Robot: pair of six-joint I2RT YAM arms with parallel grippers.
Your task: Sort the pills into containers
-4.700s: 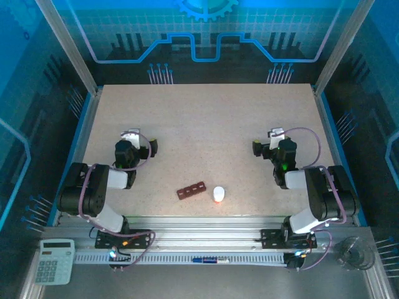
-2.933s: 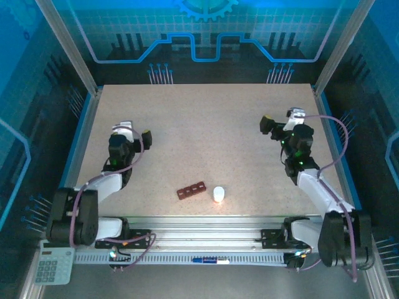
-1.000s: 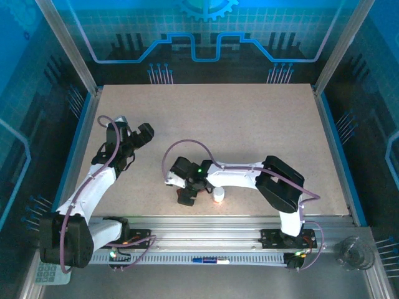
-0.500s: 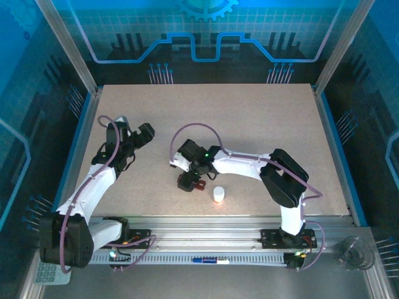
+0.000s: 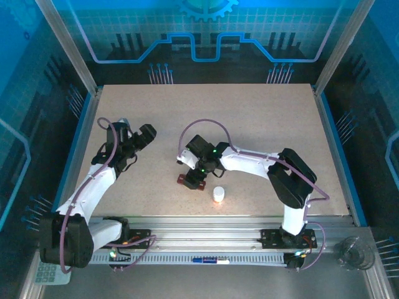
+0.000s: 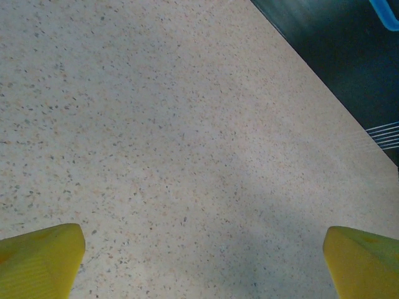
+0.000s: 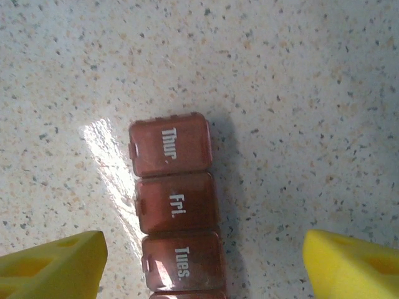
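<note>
The containers (image 7: 174,187) are one dark reddish-brown strip, lids shut and marked Thur, Fri and Tues. The strip lies flat on the speckled table, running out of the right wrist view's bottom edge. My right gripper (image 7: 202,265) is open, its yellow fingers (image 7: 53,265) well clear of the strip on both sides. From above, the right gripper (image 5: 194,177) hangs over the containers (image 5: 185,181) near the table's front middle. My left gripper (image 5: 144,138) is open over bare table at the left, with nothing between its fingertips (image 6: 40,258). The pills are out of view.
A small white round object (image 5: 218,194) with an orange glow at its base stands just right of the strip, near the front edge. The right arm (image 5: 249,163) stretches across the table's front half. A metal rail (image 5: 206,230) runs along the near edge.
My right gripper has moved a long way left, from the right side of the table to over the strip. The left arm has risen and shifted a little.
</note>
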